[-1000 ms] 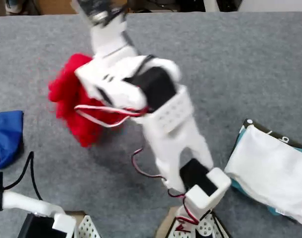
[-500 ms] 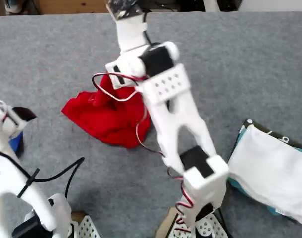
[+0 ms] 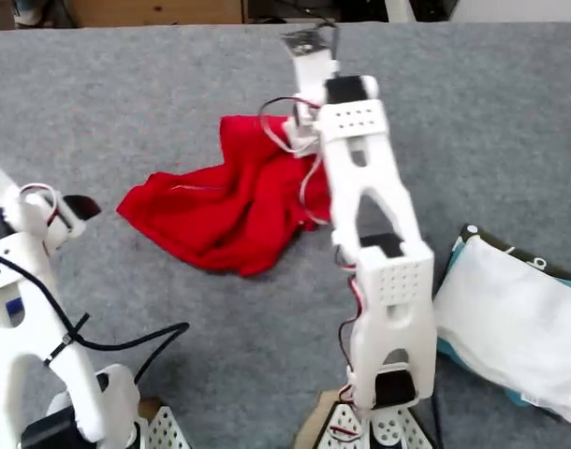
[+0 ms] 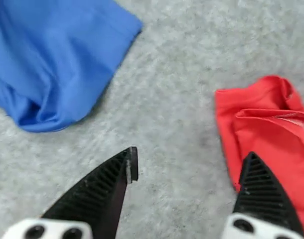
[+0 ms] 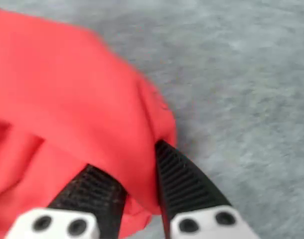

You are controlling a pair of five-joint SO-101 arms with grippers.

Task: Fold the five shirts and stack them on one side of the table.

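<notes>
My right hand (image 5: 127, 159) is pinched shut on a fold of the red shirt (image 3: 229, 201), which lies crumpled near the middle of the grey table (image 3: 473, 122). My left hand (image 4: 192, 154) gapes wide above the table, between the blue shirt (image 4: 57, 59) and the red one. A folded white shirt (image 3: 510, 327) rests on a teal garment (image 3: 459, 360) at the table's right edge.

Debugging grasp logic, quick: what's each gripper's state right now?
The left gripper is open, holding nothing.
The right gripper is closed on the red shirt.
</notes>
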